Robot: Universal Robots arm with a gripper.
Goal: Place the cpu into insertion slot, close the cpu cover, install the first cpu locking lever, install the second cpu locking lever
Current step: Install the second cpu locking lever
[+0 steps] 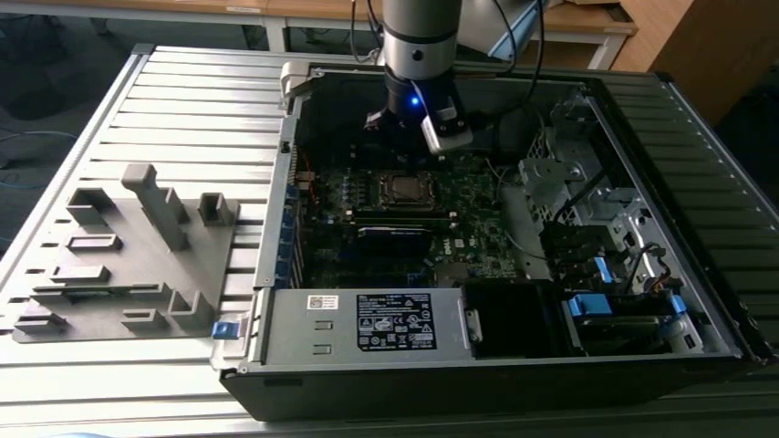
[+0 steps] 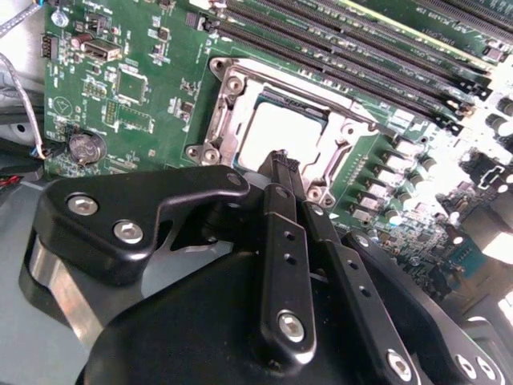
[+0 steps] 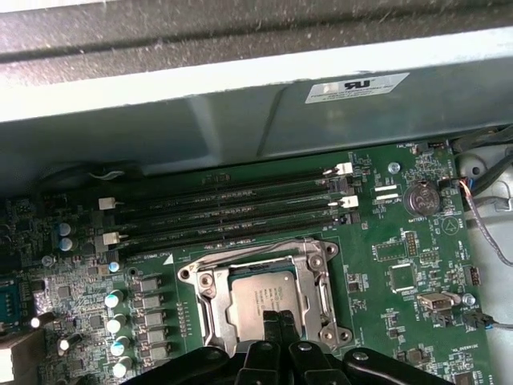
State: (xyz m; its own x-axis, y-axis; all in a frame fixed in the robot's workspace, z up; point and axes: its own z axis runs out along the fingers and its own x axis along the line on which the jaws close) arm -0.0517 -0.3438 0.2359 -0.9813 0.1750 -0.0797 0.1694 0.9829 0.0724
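cpu (image 2: pixel 282 135) | seated flat in the insertion slot (image 3: pixel 207 293), framed by the cpu cover (image 3: pixel 320 282) | pincer (image 2: pixel 282 167) drawn together, nothing held, poised just above chip | judged light, rigid, fragile; best gripped by opposite edges

Open computer case (image 1: pixel 681 301), grey slotted fixture block (image 1: pixel 134 255), ribbed metal table (image 1: pixel 171 100)

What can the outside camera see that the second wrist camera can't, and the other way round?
The exterior view alone takes in the whole open computer case, the grey slotted fixture beside it and the arm above. The second wrist view alone gives the gripper close up, fingers together just above the cpu. Both show the cpu, the cpu cover down around it, and the green motherboard.
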